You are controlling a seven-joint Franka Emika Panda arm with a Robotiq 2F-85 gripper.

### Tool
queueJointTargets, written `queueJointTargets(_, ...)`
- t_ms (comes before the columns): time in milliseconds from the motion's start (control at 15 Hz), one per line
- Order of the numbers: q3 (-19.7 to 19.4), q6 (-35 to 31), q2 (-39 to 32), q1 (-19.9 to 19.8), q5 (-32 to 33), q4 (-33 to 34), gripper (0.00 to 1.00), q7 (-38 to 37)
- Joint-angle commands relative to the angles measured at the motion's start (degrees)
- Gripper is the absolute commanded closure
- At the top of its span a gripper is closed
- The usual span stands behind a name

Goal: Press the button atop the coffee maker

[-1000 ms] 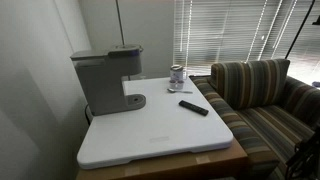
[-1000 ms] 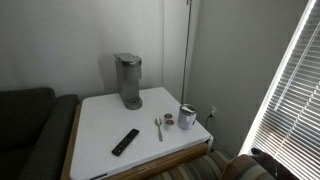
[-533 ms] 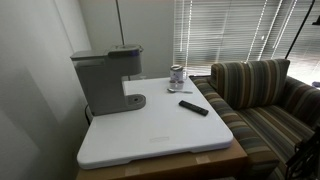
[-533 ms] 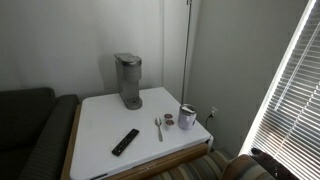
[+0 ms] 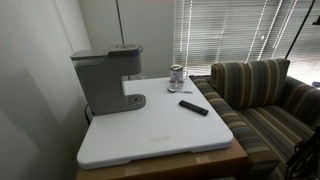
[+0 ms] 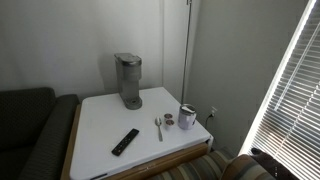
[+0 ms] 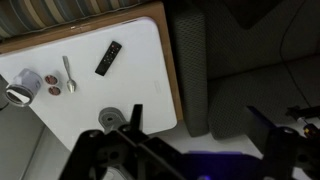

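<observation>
Grey matte boxy coffee maker (image 6: 128, 80) stands near the wall-side edge of the white square table (image 6: 100, 125) in both exterior views. Seen from the wrist, it lies well below the black gripper (image 7: 193, 130), partly behind one finger. That gripper's jaws are spread fully wide, holding and touching nothing.

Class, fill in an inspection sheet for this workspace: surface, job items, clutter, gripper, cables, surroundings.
Surface: white tabletop, wooden edge below.
Job's things: grey coffee maker upright near the wall, untouched.
Clutter: remote, spoon, jar, all apart from the machine.
Grippers: gripper open, empty, high above the table.
Cables: one at the wall outlet beside the table.
Surroundings: striped sofa, window blinds.
</observation>
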State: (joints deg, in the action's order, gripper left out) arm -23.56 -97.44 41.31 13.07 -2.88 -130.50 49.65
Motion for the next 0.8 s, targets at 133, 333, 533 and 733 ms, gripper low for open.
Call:
queueJointTargets(133,3.5,0.2,-2.7,-4.4,-2.6,0.8,0.0,2.1)
queueJointTargets(333,4.4,-1.7,-3.4,-5.2,-2.2,1.5,0.0,1.5)
queueJointTargets(533,5.8,-5.6,-8.8,-3.5,-2.6,5.4,0.0,2.7)
queueJointTargets(733,8.4,-9.4,-15.4,-2.1,-2.5,9.9,0.0,4.3)
